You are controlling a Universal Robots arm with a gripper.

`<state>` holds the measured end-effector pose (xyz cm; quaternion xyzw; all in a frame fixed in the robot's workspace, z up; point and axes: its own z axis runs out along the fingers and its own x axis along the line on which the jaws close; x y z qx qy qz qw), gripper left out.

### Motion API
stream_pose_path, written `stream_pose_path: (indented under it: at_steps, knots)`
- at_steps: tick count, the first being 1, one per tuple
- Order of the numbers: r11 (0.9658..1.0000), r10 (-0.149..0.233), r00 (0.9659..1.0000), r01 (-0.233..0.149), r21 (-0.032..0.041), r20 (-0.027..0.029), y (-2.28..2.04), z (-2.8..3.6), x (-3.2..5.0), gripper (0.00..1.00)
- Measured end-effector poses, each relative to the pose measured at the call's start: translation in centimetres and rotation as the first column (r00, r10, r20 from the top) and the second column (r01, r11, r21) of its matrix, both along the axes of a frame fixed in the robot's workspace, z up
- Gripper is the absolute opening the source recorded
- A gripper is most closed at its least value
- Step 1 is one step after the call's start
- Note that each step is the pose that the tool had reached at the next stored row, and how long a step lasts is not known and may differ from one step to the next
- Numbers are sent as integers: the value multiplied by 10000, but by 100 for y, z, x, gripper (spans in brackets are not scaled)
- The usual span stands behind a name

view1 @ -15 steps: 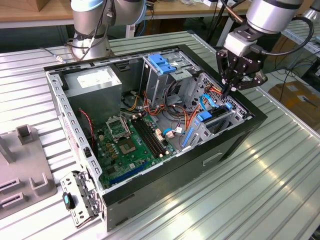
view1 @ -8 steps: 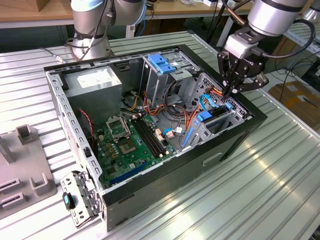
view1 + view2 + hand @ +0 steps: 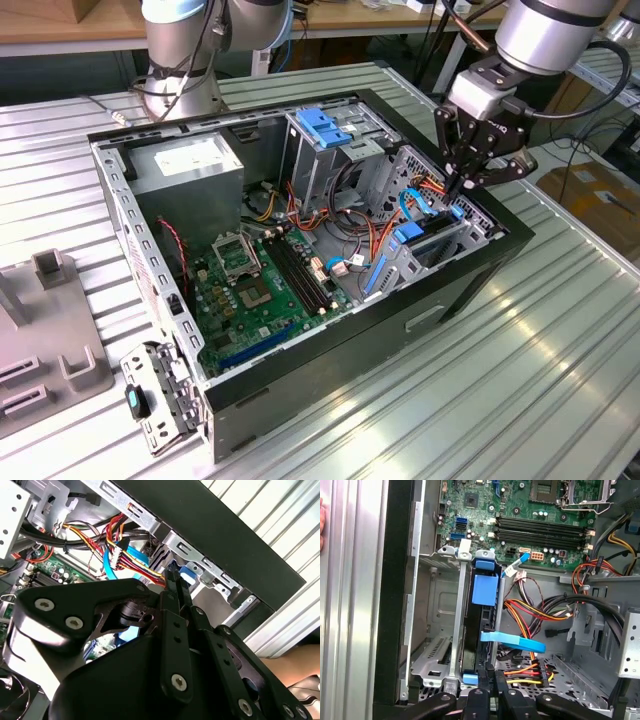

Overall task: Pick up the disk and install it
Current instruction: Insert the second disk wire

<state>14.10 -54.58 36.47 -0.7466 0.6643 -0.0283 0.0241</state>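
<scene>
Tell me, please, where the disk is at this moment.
In the exterior view the disk stands on edge in the metal bay at the computer case's right end, directly under the gripper; in the first wrist view it sits beside the blue ribbon cable.

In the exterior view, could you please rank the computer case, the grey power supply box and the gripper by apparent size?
1. Computer case
2. Grey power supply box
3. Gripper, though it sits nearer the camera, so this is less certain.
</scene>
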Motion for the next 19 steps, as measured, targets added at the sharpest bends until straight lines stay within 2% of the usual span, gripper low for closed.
stream_pose_path:
  at_steps: [1,5,19]
  knots:
    - [10000,0,10000,0,5,0,0,0,0,16]
    - [10000,-2,10000,2,100,0,-3,-1,-6,16]
    - [9999,-1,10000,1,105,0,-3,-23,-17,16]
